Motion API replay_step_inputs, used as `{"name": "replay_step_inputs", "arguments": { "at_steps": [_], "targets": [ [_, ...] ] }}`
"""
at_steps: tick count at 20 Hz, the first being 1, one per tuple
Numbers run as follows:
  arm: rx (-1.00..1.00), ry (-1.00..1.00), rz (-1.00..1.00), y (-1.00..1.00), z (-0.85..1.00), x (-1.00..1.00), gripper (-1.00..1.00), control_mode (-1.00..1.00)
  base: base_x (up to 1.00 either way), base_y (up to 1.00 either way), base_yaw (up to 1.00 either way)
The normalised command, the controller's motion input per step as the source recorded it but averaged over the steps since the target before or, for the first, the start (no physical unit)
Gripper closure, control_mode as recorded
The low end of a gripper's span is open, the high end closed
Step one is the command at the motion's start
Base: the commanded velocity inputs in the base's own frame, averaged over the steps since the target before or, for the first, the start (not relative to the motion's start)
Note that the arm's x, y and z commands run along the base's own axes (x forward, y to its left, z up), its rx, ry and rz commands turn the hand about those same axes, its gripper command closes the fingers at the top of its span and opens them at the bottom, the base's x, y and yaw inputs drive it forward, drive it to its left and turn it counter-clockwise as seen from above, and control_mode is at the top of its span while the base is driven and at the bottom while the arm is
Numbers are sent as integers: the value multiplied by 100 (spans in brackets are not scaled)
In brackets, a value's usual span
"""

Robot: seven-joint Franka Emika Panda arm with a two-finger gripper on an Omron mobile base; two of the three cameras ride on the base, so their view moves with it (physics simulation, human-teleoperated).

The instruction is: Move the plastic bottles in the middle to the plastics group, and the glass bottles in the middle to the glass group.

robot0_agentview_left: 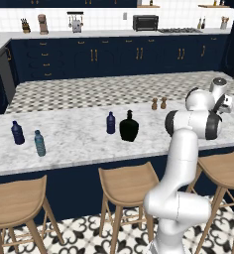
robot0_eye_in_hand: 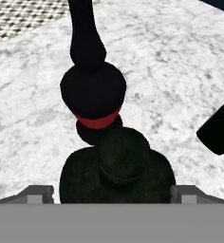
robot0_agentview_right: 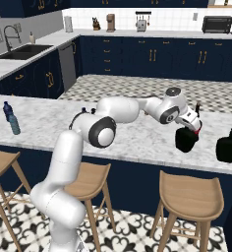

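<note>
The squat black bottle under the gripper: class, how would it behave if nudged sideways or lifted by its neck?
The squat black bottle has a wide belly and flat stance, so it probably slides rather than tips. Its glossy surface suggests glass: likely heavy, slippery and breakable. The red-labelled bottle stands close behind, so a push could knock that taller, slimmer one over.

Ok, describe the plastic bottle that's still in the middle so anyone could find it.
On the marble island counter, look mid-way along, left of the arm. The navy-blue plastic bottle stands beside a squat black bottle; it is slimmer, shorter and blue.
</note>
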Motion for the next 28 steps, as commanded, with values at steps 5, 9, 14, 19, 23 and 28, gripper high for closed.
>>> {"name": "replay_step_inputs", "arguments": {
  "at_steps": [5,9,14,19,23,28],
  "targets": [
    [0,-1,0,23,9,-11,-100,-100,0,0,0],
    [0,-7,0,8,14,-31,-100,-100,0,0,0],
    [0,-2,0,3,18,-44,-100,-100,0,0,0],
    [0,-2,2,34,35,-76,-100,-100,0,0,0],
    [0,0,8,63,41,-70,-100,-100,0,0,0],
    [0,0,15,70,16,-41,-100,-100,0,0,0]
  ]
}}
